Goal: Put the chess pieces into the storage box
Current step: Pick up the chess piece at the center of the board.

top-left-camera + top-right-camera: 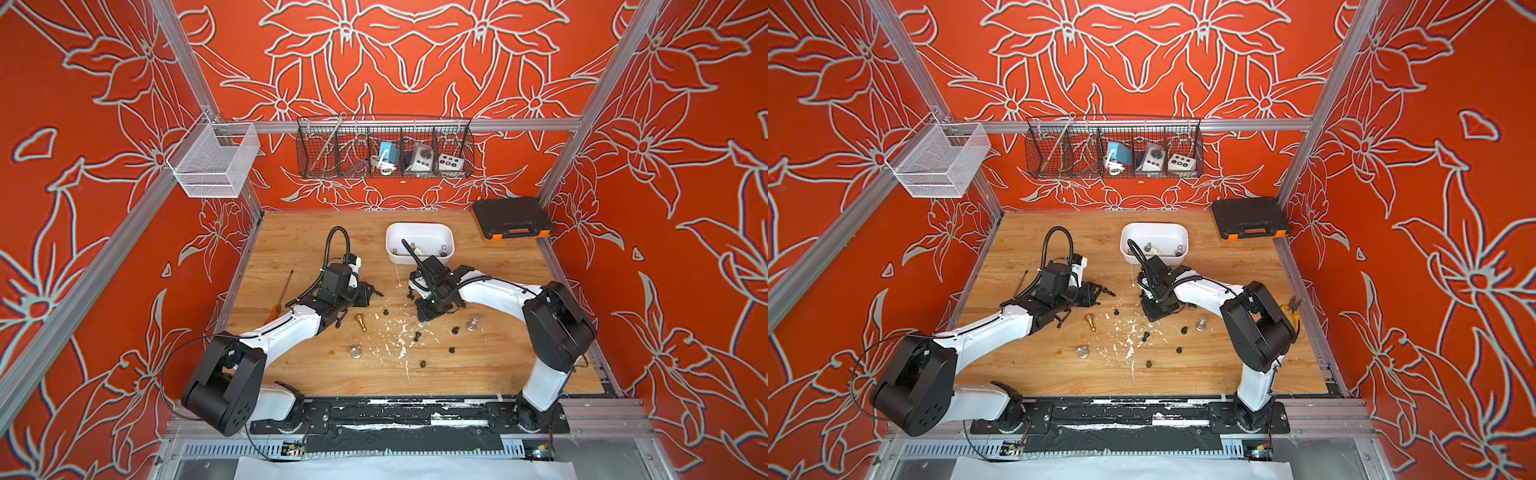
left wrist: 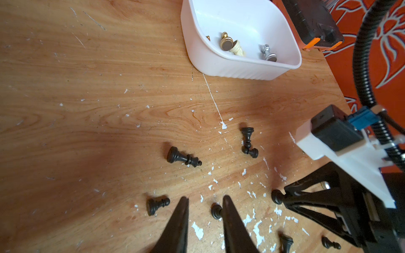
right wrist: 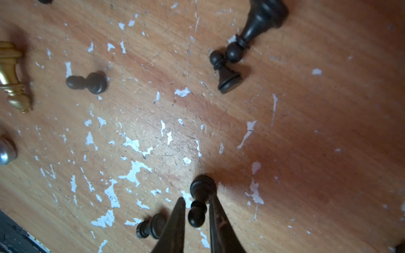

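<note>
Chess pieces (image 1: 417, 336) are lying scattered over the middle of the wooden table (image 1: 291, 245) — mostly small black ones on their sides, with a gold piece (image 1: 360, 323) and two silver pieces (image 1: 355, 352) among them. The storage box (image 1: 419, 232) is sitting toward the far edge, a little right of centre, just beyond the right arm's wrist. It is holding a gold figure (image 2: 226, 42), a cream figure (image 2: 237, 50) and a silver figure (image 2: 268, 53) near its front wall. The right gripper (image 3: 196, 197) is reaching down to the table, its fingers drawn close on either side of a black pawn (image 3: 202, 186) standing upright — whether they are actually pinching it I cannot tell. The left gripper (image 2: 205, 198) is hovering low on the left, fingers a little apart with nothing between them, and a black piece (image 2: 215, 212) is lying just beside one finger.
</note>
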Robot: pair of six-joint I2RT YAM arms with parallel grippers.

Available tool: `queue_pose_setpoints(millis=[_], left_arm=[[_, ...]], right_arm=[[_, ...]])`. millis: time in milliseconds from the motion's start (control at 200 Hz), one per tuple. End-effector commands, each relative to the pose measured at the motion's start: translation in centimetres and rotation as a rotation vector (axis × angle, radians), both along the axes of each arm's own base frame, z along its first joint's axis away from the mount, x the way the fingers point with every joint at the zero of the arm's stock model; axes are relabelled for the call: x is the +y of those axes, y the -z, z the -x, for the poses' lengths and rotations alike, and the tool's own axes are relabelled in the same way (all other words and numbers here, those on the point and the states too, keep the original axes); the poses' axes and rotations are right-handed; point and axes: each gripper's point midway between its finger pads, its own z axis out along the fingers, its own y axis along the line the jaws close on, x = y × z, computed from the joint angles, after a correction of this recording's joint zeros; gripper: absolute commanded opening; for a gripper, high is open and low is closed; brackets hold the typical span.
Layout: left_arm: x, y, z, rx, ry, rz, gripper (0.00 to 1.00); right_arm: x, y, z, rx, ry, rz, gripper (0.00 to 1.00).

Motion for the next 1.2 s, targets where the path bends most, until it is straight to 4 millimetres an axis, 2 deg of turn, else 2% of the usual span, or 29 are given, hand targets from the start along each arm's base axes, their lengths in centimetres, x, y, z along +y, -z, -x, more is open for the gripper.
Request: queue_pose_setpoints(millis=[0, 330, 490, 671, 926, 1061, 1196], left_arm=[[-0.1, -0.3, -0.4, -0.007, -0.003, 0.014, 0.28], [-0.2, 0.0, -0.3, 0.002, 0.003, 0.013, 0.28], [-0.3, 0.1, -0.1, 0.011, 0.021, 0.006, 0.28], [-0.4, 0.1, -0.2, 0.020, 0.042, -0.020, 0.28], [-1.0, -0.4, -0.5, 0.017, 0.065, -0.005, 0.28], [-1.2, -0.6, -0.5, 0.019, 0.076, -0.002, 0.28], [-1.2, -1.2, -0.4, 0.009, 0.082, -0.001, 0.28]], right_arm=[[-0.1, 0.1, -0.1, -0.010, -0.019, 0.030, 0.20], [0.0, -0.6, -0.2, -0.034, -0.010, 0.006, 0.15], [0.5, -2.3, -1.6, -0.083, 0.005, -0.045, 0.15], [1.3, -5.4, -5.2, -0.154, 0.045, -0.141, 0.15], [1.5, -9.0, -12.1, -0.273, 0.101, -0.210, 0.15], [1.7, -10.5, -16.0, -0.327, 0.161, -0.284, 0.15], [1.5, -10.9, -19.5, -0.366, 0.234, -0.323, 0.15]])
